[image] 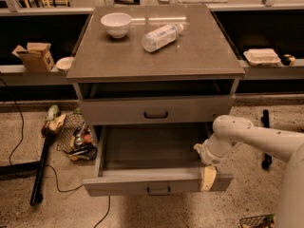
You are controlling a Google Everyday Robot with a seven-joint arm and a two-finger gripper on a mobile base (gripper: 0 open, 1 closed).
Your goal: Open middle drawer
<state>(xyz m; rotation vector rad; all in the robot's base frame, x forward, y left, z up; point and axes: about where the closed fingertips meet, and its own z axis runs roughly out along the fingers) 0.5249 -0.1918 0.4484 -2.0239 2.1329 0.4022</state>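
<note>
**One drawer stands open, with the gripper at its right end**

One of the grey drawers, the middle drawer [133, 185], stands well out from the cabinet, past the near edge of the tabletop [199, 56]. Its long axis runs left to right, parallel with that near edge. Its flat front faces away from the cabinet, toward the floor on the near side, and the small dark handle [159, 190] sits at the centre of that front. The box of the drawer is open to view from above, and its inside looks bare and dark.

Above it, the upper drawer [118, 112] sits flush in the cabinet beneath the near edge, with its own dark handle at the centre.

The gripper [208, 177] hangs at the right end of the open drawer's front, below the near right corner of the tabletop, with a pale part lying against the front panel. It is parted. The white arm [266, 139] reaches in from the right.

On the tabletop a white bowl [116, 23] stands upright near the far left corner. A clear bottle [160, 36] lies on its side near the middle of the tabletop, its cap toward the far right corner.
</note>
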